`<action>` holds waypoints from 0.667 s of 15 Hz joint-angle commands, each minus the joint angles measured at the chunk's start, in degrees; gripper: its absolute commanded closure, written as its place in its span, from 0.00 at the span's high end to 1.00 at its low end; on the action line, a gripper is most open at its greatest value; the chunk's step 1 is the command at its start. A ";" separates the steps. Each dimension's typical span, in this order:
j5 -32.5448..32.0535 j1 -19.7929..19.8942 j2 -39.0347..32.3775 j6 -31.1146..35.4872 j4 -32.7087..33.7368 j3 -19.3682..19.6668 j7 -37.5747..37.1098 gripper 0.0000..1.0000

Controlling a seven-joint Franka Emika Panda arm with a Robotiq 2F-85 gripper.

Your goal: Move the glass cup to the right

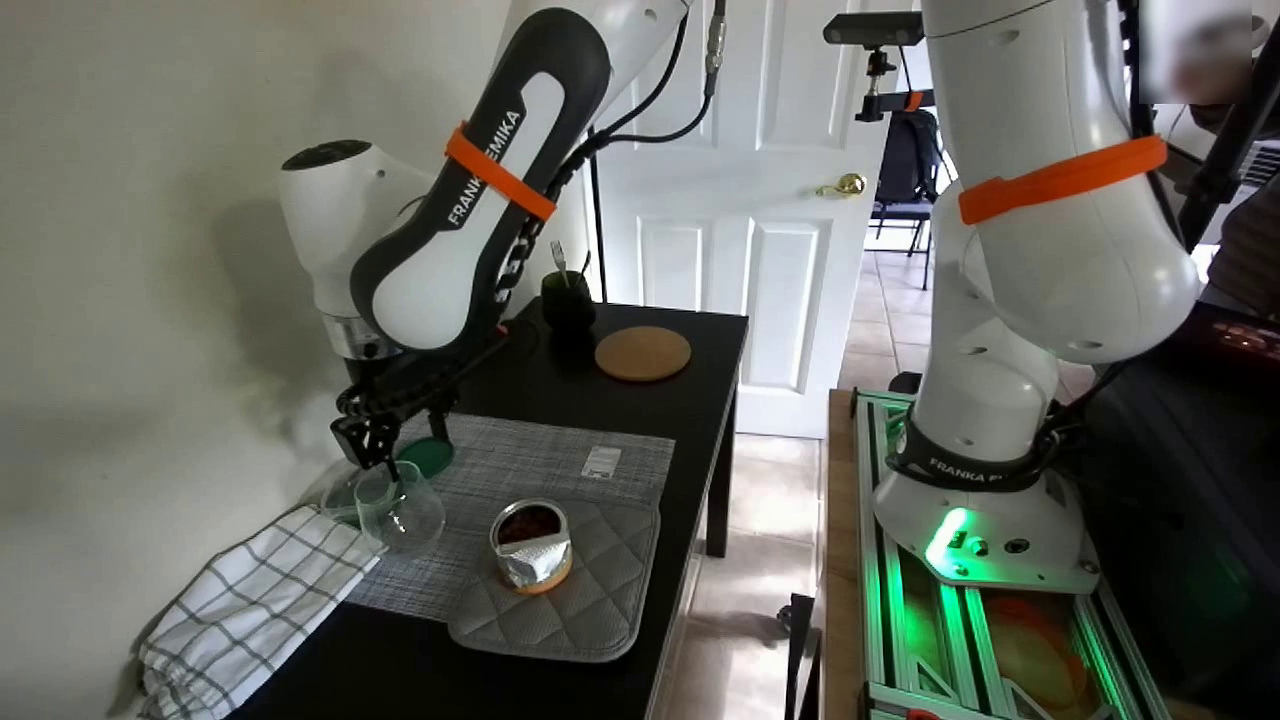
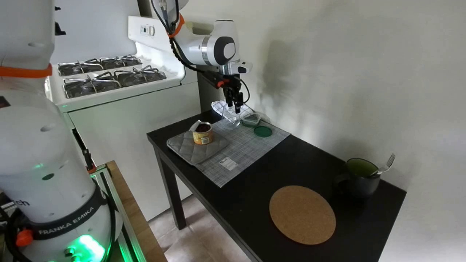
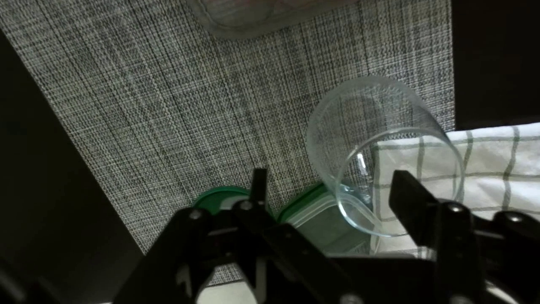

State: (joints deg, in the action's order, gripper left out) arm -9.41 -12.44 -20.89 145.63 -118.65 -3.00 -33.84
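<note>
The glass cup (image 1: 408, 525), a see-through tumbler, stands on the grey woven mat near the wall. It also shows in the wrist view (image 3: 358, 114) and faintly in an exterior view (image 2: 232, 123). My gripper (image 1: 415, 455) is open above the cup, its fingers pointing down. In the wrist view the gripper (image 3: 331, 179) has its right finger over the cup's open rim and its left finger apart from the cup, over the mat. I cannot tell whether the right finger is inside the rim or only above it. Nothing is held.
A clear container with a green edge (image 3: 320, 223) and a round green lid (image 2: 263, 131) lie beside the cup. A checked cloth (image 1: 255, 610) borders it. An opened can (image 2: 202, 137) stands on a grey pot holder (image 1: 600, 610). A cork disc (image 2: 302, 214) and dark mug (image 2: 360, 183) lie farther along.
</note>
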 commanded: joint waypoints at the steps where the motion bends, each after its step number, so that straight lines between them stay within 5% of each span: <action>1: 0.03 -2.04 -1.11 3.01 -0.48 1.72 -1.66 0.58; 5: 0.23 -2.76 -2.14 4.02 -0.14 2.23 -1.71 0.36; 7: 0.39 -3.02 -2.66 3.79 0.18 2.34 -1.55 0.33; 9: 0.36 -3.33 -3.02 3.43 0.35 2.41 -1.39 0.09; 10: 0.34 -3.46 -3.17 3.29 0.43 2.38 -1.27 0.07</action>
State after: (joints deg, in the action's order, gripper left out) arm -9.40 -14.45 -22.99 148.12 -118.53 -1.61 -34.48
